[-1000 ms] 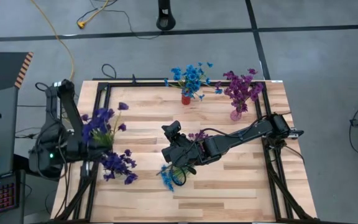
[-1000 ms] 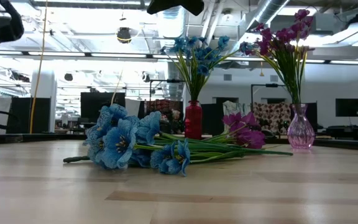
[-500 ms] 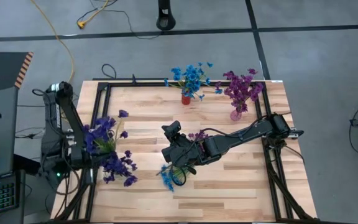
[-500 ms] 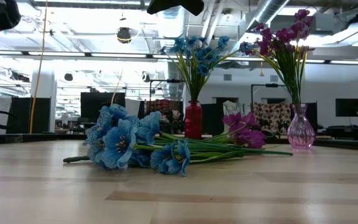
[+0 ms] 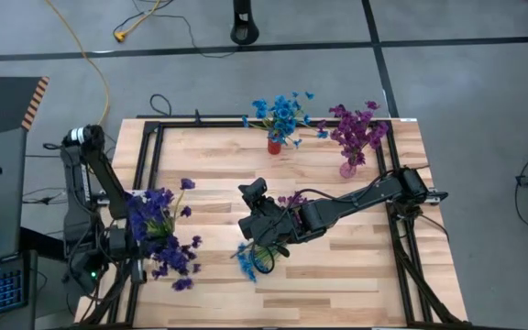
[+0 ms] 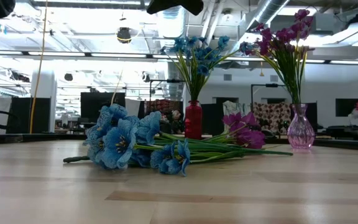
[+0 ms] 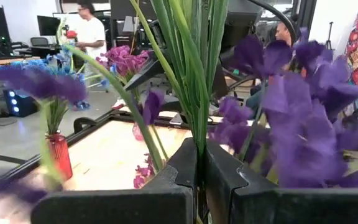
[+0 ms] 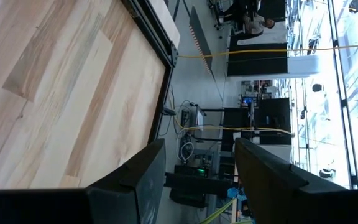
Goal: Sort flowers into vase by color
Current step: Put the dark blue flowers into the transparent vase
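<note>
My left gripper is over the table's left edge, shut on a bunch of dark violet flowers whose blossoms spread around it. A loose pile of flowers lies on the table's middle, with blue blossoms at one end and magenta ones at the other. My right gripper hangs open above this pile, nothing between its fingers. At the far edge, a red vase holds blue flowers and a pink glass vase holds magenta ones. My left gripper pinches the bunch's green stems together between its two fingers. Several stems are gathered in the hold. They run on past the fingertips and fan out into the violet blossoms. The low view shows none of the bunch on the table top.
A black frame runs along the table's edges. Bare wood lies near the front edge and at the far left. People and desks show in the room beyond.
My left gripper has moved toward the table's near edge and sunk a little, still shut, carrying the violet bunch along the left edge. My right gripper and the pile have kept still.
</note>
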